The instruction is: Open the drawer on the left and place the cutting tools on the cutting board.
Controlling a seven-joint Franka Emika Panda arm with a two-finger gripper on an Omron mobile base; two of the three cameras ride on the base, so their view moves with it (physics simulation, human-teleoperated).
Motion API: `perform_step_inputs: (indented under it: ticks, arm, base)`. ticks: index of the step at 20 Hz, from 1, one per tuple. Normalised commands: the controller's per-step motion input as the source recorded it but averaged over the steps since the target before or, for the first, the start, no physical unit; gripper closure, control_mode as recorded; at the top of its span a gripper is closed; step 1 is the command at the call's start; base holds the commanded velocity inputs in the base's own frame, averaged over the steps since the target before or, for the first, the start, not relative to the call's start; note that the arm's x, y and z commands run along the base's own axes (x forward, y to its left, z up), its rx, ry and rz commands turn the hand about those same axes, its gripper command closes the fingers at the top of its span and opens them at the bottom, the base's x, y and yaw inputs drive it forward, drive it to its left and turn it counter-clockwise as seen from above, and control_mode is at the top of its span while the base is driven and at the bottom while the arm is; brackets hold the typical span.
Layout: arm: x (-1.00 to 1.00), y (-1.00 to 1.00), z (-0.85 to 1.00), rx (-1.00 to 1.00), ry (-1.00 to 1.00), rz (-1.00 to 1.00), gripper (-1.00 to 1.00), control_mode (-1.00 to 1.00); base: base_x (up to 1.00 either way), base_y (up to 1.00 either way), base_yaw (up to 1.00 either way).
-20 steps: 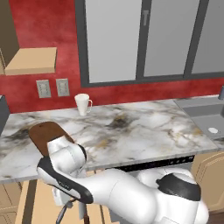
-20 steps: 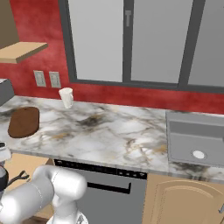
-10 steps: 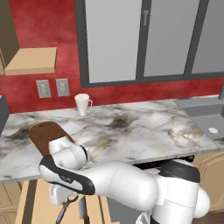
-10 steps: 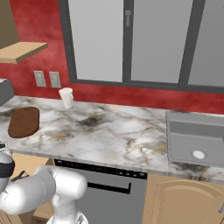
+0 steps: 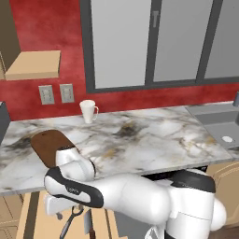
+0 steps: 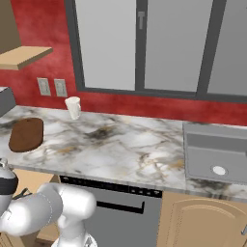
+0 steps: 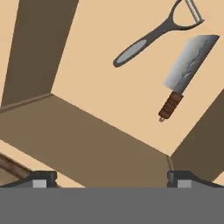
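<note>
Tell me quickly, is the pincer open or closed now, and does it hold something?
Pincer: open, holding nothing; it hangs over the open drawer, apart from the peeler and the knife.

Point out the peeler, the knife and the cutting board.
peeler [image 7: 154, 34]: hand view, on its grey handle.
knife [image 7: 189, 60]: hand view, on the silver blade.
cutting board [image 6: 26, 134]: right base view, on the middle of the brown slab.

The arm [image 5: 126, 198] is bending low in front of the counter [image 5: 140, 140], reaching down over the open drawer [image 5: 35, 219], where a dark peeler [image 5: 70, 223] is lying. On the counter, the brown cutting board [image 5: 46, 144] is sitting left, a white mug [image 5: 87, 111] standing behind it.
</note>
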Motion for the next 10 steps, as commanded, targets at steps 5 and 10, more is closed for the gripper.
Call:
perform_step_inputs:
  ticks: [5,10]
  arm:
    - [0.38,0.15,-0.25,-0.02,-0.06,-0.34,-1.00,-1.00]
    - [0.48,0.07,-0.31,-0.05,-0.03,-0.07,-1.00,-1.00]
  base:
    - [0.00,0.00,0.00]
    - [0.00,0.00,0.00]
